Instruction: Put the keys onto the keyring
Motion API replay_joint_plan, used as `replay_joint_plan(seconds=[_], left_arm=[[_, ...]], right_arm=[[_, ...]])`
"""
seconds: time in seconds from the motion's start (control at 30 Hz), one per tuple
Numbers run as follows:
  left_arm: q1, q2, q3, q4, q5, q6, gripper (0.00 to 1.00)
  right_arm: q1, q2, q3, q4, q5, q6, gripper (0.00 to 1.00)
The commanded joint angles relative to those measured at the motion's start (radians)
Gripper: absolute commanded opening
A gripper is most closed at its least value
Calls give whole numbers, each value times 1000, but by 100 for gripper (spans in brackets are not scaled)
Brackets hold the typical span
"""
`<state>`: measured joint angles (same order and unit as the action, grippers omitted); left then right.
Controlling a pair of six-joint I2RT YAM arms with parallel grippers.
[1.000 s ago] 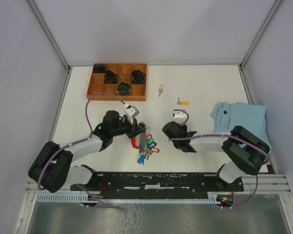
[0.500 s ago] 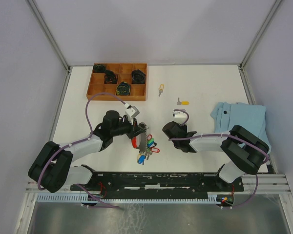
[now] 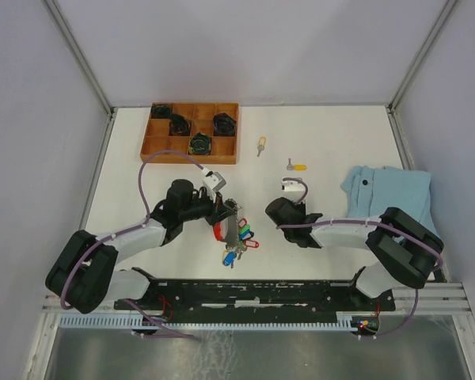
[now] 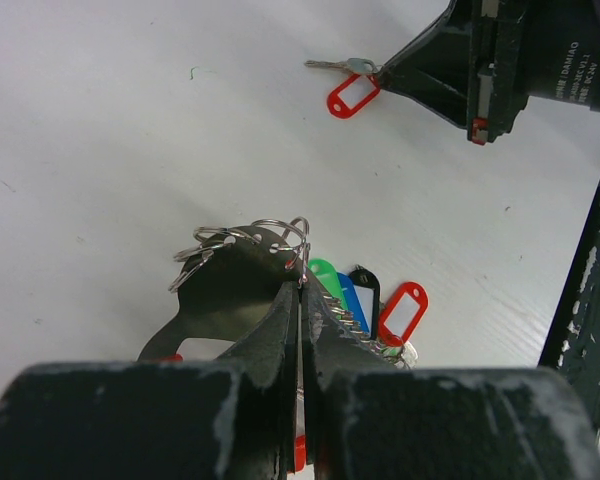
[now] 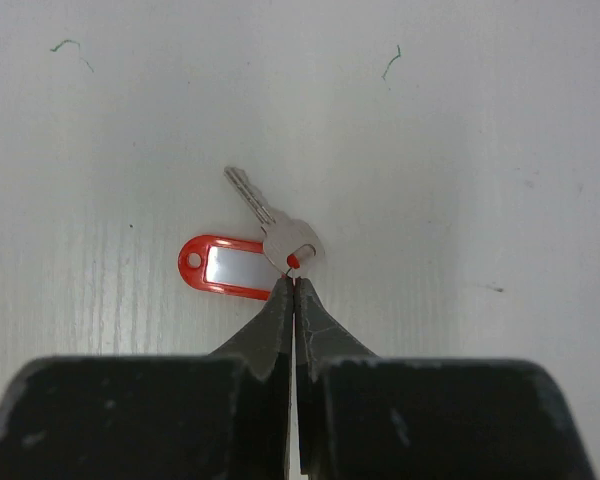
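Note:
My left gripper is shut on the keyring, a bunch with a red strap, a beaded metal band and coloured tags. In the left wrist view its wire rings stick out past my shut tips, with green, blue, black and red tags beside them. My right gripper lies low on the table just right of the bunch. Its tips are pinched on the thin wire loop of a silver key with a red tag. Two more keys with yellow tags lie farther back.
A wooden compartment tray with dark round parts stands at the back left. A folded light-blue cloth lies at the right edge, beside the right arm. White walls close in the table on three sides.
The right gripper's jaws have closed from slightly apart onto the red-tagged key's loop, and that arm has shifted slightly. The left arm and the keyring have stayed still.

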<state>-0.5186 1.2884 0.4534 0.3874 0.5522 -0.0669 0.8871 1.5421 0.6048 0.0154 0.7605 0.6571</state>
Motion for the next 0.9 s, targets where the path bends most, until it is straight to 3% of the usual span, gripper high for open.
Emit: replay_joint_plan(seconds=[0.0, 0.33, 0.43, 0.6, 0.87], left_arm=[[-3, -36, 38, 3, 20, 48, 3], [-3, -69, 46, -35, 1, 68, 3], [-4, -81, 46, -38, -2, 70, 3], [-3, -89, 47, -38, -4, 73, 3], [-3, -104, 39, -44, -1, 70, 3]], right_arm=[[-6, -104, 71, -171, -28, -54, 1], [-22, -131, 452, -875, -331, -185, 0], [-22, -134, 508, -1011, -431, -205, 1], [-23, -75, 566, -1140, -582, -279, 1], [-47, 173, 632, -1077, -636, -404, 1]])
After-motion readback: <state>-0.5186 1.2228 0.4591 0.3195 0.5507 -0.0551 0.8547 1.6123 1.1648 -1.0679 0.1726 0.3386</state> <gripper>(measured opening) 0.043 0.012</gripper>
